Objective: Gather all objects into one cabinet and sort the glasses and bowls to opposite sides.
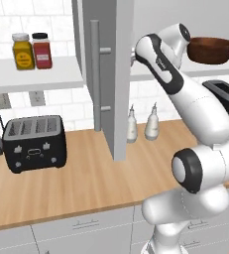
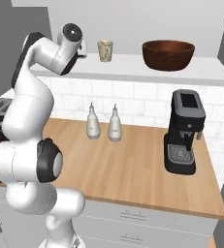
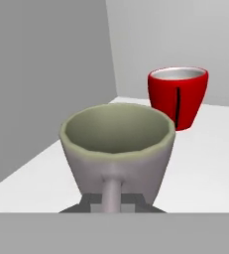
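My tool [image 3: 114, 201] is closed on the handle of the grey mug [image 3: 117, 149], the dark tips pinched together around that handle at the bottom of the hand view. The mug stands upright on the white shelf [image 3: 205, 163] of the cabinet, mouth up, pale greenish inside. Behind it and a little to one side stands the red tumbler [image 3: 178, 96], upright, apart from the mug, close to the grey back wall [image 3: 185, 39] near the corner.

From the right base view: my arm [image 2: 33, 97] reaches up to the shelf's left end; a cream mug [image 2: 104, 50] stands just beside my hand, and the dark brown bowl [image 2: 168, 54] sits well apart toward the right end of the same shelf.

Left base view: the grey cabinet door [image 1: 111, 74] hangs open with its long bar handle [image 1: 94, 74]. On the desk [image 1: 86, 178] below, two white bottles [image 1: 142, 124], a black toaster [image 1: 34, 143]; a coffee machine [image 2: 184, 131] farther right. Yellow and red spice jars [image 1: 32, 50] sit on the tiled-wall shelf
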